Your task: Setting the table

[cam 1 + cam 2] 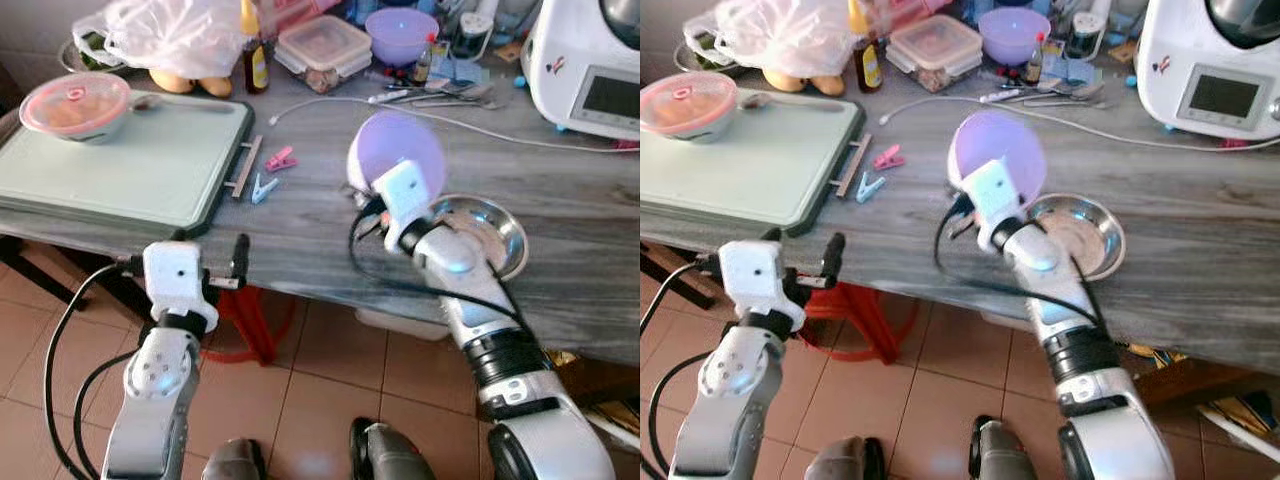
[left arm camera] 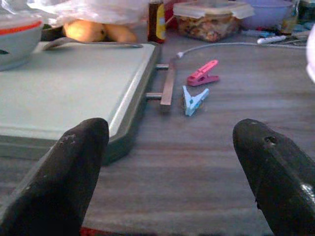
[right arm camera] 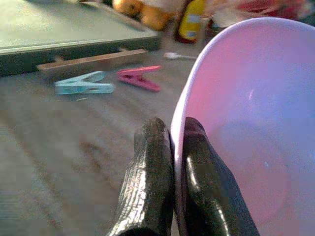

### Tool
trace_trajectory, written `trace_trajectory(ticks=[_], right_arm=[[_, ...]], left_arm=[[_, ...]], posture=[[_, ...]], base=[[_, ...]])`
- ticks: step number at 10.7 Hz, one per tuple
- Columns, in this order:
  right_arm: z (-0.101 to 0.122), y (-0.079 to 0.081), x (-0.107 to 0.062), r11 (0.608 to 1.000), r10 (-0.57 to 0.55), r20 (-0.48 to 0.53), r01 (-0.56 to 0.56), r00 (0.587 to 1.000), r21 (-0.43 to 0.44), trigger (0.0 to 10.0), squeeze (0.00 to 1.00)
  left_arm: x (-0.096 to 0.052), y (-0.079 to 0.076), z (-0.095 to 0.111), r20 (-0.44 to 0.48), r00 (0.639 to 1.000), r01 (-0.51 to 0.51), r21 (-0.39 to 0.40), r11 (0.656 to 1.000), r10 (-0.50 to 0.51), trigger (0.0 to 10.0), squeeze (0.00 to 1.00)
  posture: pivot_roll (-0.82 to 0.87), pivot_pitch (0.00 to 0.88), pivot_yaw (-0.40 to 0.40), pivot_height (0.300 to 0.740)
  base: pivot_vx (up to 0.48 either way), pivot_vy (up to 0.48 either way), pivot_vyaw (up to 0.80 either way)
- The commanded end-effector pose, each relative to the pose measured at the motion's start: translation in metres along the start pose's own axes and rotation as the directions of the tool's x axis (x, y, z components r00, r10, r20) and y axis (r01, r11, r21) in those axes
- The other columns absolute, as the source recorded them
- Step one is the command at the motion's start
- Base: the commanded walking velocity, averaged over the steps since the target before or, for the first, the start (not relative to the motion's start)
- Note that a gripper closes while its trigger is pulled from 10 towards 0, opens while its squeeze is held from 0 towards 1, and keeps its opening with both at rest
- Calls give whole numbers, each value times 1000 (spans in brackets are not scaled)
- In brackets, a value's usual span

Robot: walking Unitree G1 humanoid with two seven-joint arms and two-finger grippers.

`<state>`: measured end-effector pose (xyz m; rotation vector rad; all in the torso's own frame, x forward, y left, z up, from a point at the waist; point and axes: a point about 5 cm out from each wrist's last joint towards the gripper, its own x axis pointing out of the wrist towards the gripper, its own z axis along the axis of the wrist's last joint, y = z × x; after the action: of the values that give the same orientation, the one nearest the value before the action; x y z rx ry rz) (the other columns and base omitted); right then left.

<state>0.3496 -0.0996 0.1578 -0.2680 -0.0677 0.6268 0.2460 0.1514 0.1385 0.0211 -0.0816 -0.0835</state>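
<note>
Silver arms reach over the grey tabletop [image 1: 300, 215]. Against its near edge, the left gripper [image 2: 172, 162] hovers, fingers spread wide and empty, facing the green tray [image 1: 130, 165]. Right of that tray, the right gripper [image 3: 172, 147] pinches the lilac bowl's [image 1: 400, 150] rim, tilted, beside a steel bowl [image 1: 490, 235].

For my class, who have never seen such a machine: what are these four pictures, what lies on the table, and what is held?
A humanoid robot stands at a grey table. Two pictures come from its head, two from cameras on its wrists. The right pincer is shut on the rim of a tilted lilac bowl, beside a steel bowl. The left pincer is open at the table's edge, near a green tray that carries a lidded bowl. Two clothes pegs lie by the tray's handle.
</note>
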Motion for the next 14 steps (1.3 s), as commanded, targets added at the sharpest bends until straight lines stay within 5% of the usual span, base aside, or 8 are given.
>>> trace_trajectory(ticks=[1, 2, 3, 9, 14], right_arm=[[4, 5, 3, 999, 36, 23, -36, 999, -6, 10000, 0], [3, 10, 5, 999, 47, 18, -47, 999, -7, 10000, 875], [1, 11, 6, 999, 37, 5, -37, 999, -24, 10000, 1000], [-1, -8, 0, 997, -65, -152, 57, 986, -56, 10000, 1000], [35, -23, 1, 993, -117, -162, 114, 980, -26, 10000, 1000]], left_arm=[[-2, 2, -2, -20, 1000, 3, 8, 1000, -3, 10000, 0], [-2, 0, -2, -22, 1000, 17, 3, 1000, -17, 10000, 0], [-3, -2, -3, -24, 999, 24, 1, 1000, -24, 10000, 0], [-8, -23, 2, -6, 969, 245, -79, 966, -246, 10000, 0], [-3, -29, -2, -8, 956, 293, -86, 952, -295, 10000, 0]], posture=[[73, 182, 19, 740], [74, 197, 19, 740], [75, 195, 18, 740], [63, 179, 13, 740], [38, 141, 4, 740]], base=[[0, 0, 0], [0, 0, 0], [0, 0, 0], [0, 0, 0], [0, 0, 0]])
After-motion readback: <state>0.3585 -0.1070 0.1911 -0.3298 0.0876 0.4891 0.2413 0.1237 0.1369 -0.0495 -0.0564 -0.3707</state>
